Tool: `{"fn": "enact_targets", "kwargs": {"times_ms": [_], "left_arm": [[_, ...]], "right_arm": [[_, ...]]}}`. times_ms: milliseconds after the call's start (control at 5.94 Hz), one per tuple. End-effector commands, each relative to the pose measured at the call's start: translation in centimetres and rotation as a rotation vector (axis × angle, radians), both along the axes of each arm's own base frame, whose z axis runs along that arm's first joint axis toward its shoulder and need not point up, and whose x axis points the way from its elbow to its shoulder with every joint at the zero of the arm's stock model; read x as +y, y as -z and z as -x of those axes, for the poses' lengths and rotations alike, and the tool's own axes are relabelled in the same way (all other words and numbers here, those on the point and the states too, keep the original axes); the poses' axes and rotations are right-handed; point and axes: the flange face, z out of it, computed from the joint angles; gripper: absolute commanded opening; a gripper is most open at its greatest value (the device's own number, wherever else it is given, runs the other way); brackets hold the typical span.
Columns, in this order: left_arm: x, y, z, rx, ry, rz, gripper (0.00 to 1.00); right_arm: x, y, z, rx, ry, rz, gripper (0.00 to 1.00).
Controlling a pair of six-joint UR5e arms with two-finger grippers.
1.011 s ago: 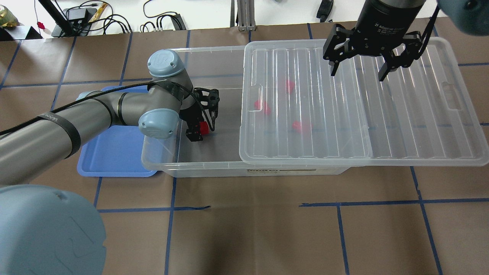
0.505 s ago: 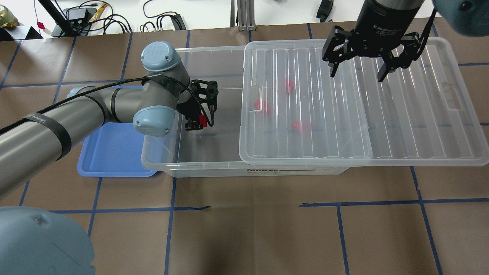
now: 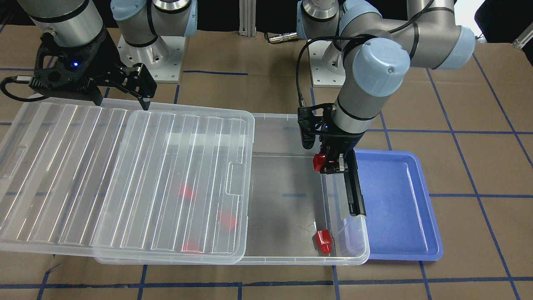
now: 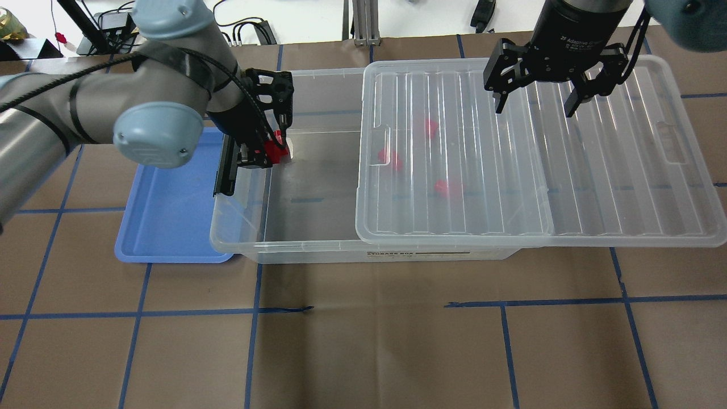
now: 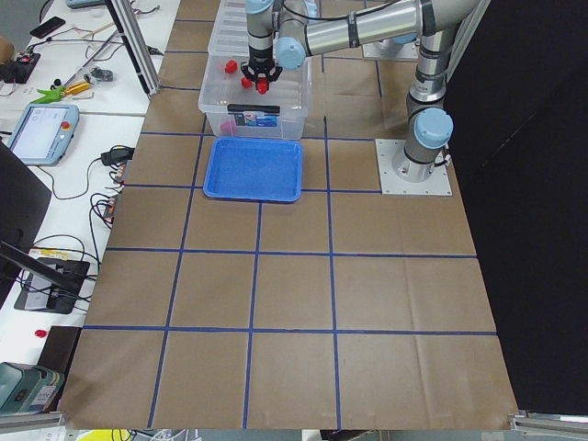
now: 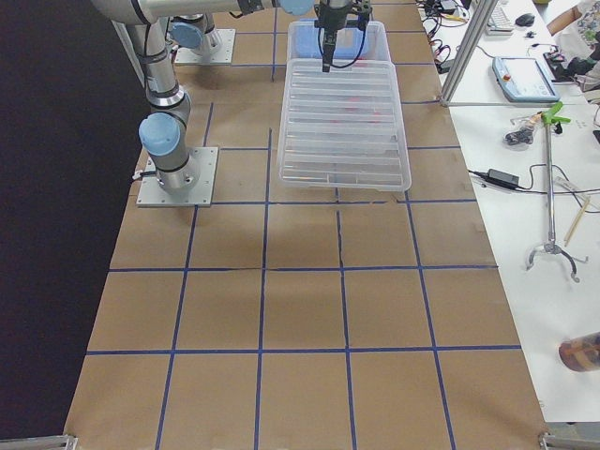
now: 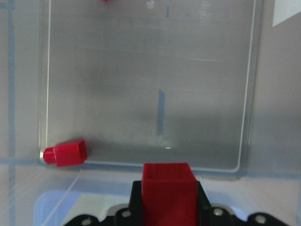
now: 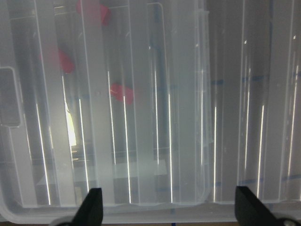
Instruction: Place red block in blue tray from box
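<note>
My left gripper [image 4: 267, 153] is shut on a red block [image 4: 278, 150] and holds it in the air over the left end of the clear box [image 4: 295, 247], close to the rim beside the blue tray [image 4: 164, 227]. The left wrist view shows the held red block [image 7: 168, 188] between the fingers, with the box floor below. The front view shows the same red block [image 3: 319, 162] next to the blue tray [image 3: 395, 200]. My right gripper [image 4: 534, 111] is open and empty above the ribbed lid [image 4: 625, 170].
Another red block [image 3: 322, 241] lies in the box's far left corner and also shows in the left wrist view [image 7: 66, 153]. Three red blocks [image 4: 390, 159] lie under the lid, which is slid to the right. A black latch [image 4: 224, 170] stands between box and tray.
My left gripper has risen from the box floor with the red block and stayed over the box's left end. The right gripper has barely moved.
</note>
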Motion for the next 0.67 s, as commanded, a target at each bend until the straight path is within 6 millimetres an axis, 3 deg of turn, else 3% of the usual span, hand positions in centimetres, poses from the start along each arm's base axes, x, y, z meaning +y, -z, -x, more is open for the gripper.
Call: {"fn": "enact_targets", "kwargs": {"times_ms": [0,168,337,505], "left_arm": [[-0.3,-2.0,-9.1,-0.004,0.017,0.001,0.05],[-0.2,0.0,-15.6,0.004,0.072,-0.033,0.03],[0.7,3.1,-20.0,0.025,0.08,-0.071,0.03],[1.1,6.2,-20.2,0.012,0.088,-0.042,0.03]], "right_arm": [[-1.9,0.5,8.9,0.027,-0.029,-0.001,1.0],[-2.2,0.9,14.5,0.032,-0.028,-0.014,1.0],[-2.6,2.5,21.4,0.078,0.006,-0.055,1.0],[-2.9,4.3,27.8,0.076,0.008,-0.061,1.0]]}}
